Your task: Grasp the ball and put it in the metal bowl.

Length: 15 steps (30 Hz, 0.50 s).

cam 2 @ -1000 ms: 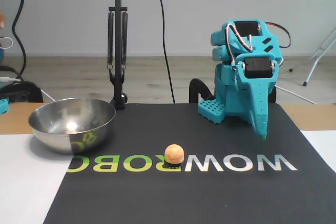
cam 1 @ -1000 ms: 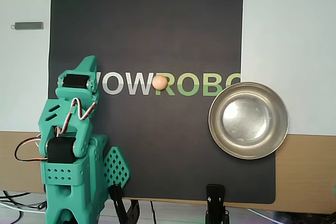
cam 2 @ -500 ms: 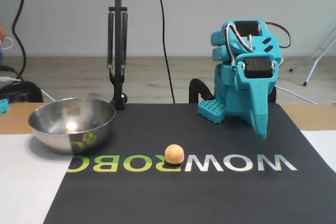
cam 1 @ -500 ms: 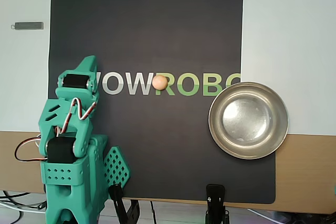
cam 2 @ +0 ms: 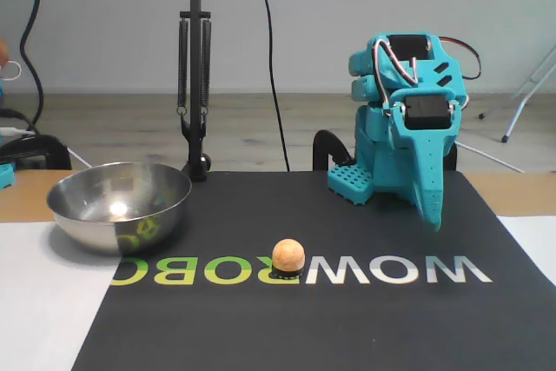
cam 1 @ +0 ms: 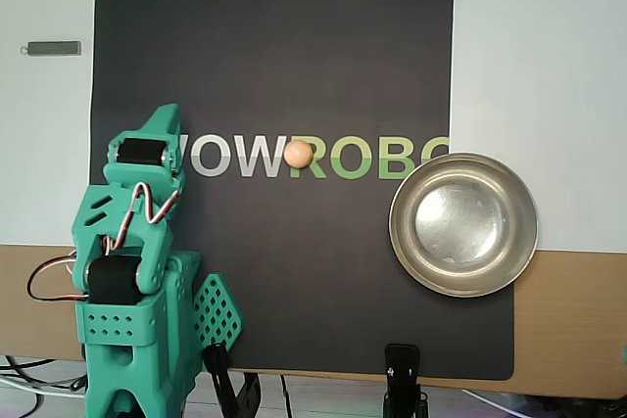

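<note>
The peach-orange ball [cam 1: 298, 154] rests on the black mat's printed lettering, also in the fixed view [cam 2: 288, 255]. The metal bowl [cam 1: 400, 242] stands empty at the mat's right edge in the overhead view, and at the left in the fixed view [cam 2: 65, 202]. My teal arm is folded over its base. The gripper [cam 1: 165, 116] looks shut and empty. In the overhead view it is well left of the ball, apart from it. In the fixed view it [cam 2: 432, 217] points down at the mat to the right of the ball.
The black mat [cam 1: 294, 46] with "WOWROBO" lettering covers the table's middle. A small grey bar [cam 1: 54, 47] lies at the far left. A black clamp [cam 1: 402, 369] grips the near edge. A sprung pole [cam 2: 195, 84] rises behind the bowl. Cables hang by the arm base.
</note>
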Available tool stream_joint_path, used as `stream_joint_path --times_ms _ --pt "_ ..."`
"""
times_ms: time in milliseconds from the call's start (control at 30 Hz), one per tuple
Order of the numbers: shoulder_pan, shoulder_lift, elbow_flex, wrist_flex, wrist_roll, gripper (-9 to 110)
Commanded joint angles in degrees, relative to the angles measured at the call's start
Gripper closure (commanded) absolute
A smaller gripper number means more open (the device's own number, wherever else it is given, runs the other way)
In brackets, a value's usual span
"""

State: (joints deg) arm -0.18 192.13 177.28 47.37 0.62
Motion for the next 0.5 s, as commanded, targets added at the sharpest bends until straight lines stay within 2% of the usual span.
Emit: stream_joint_path --times_ms 0,200,333,467 --pt "0.09 2.99 1.76 0.00 -0.35 102" --pt "0.26 0.79 -1.58 0.70 -0.35 102" --pt "0.26 -7.29 -8.35 1.14 -0.35 102" --pt "1.23 -17.31 -18.11 6.59 -0.35 102"
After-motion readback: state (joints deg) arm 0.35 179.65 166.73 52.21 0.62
